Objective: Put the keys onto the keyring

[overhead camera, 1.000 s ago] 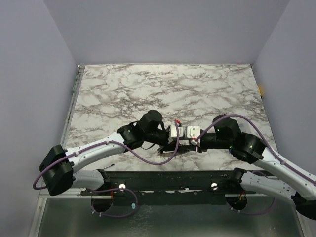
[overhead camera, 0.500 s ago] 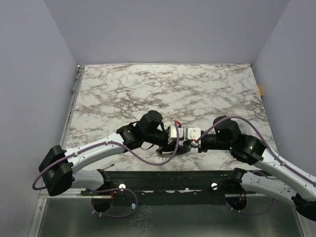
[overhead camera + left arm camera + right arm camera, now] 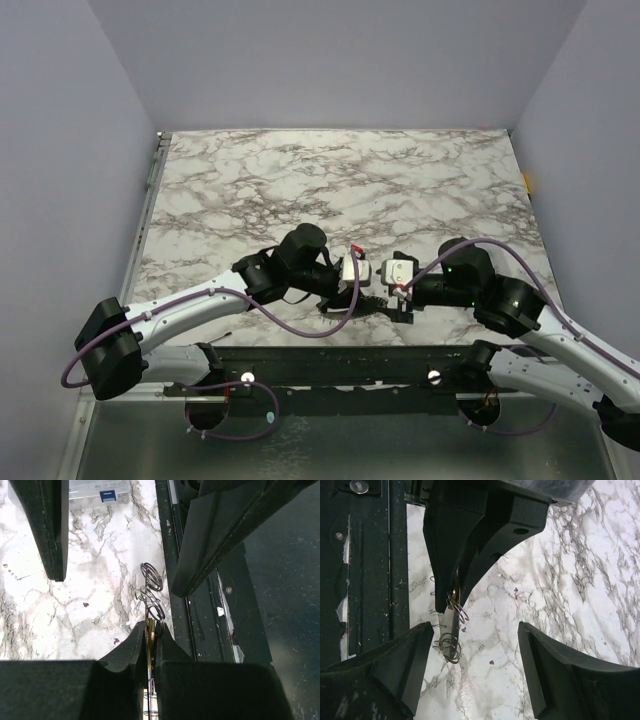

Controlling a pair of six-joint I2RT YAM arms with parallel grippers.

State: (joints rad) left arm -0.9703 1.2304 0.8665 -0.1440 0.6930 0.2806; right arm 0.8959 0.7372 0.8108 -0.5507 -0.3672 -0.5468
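My left gripper (image 3: 151, 630) is shut on the key (image 3: 149, 629), a thin yellow edge showing between its jaws. In the right wrist view the left gripper (image 3: 451, 600) points down at the marble, and the key's whitish blade (image 3: 452, 625) hangs from it. Thin grey wire keyring coils (image 3: 448, 645) sit at the blade's end, with another coil (image 3: 459, 611) at the jaw tips. The coils also show in the left wrist view (image 3: 152, 577). My right gripper (image 3: 475, 630) is open wide and empty, its fingers (image 3: 410, 655) either side of the coils. In the top view both grippers (image 3: 345, 298) (image 3: 392, 300) face each other.
A clear plastic box (image 3: 95, 490) with a blue label lies on the marble table (image 3: 330, 180) beyond the grippers. The black rail (image 3: 340, 365) at the table's near edge runs just beside the jaws. Purple cables loop along both arms.
My right gripper has drawn back to the right, away from the left gripper, leaving a gap between them. The left gripper has kept its place and its hold.
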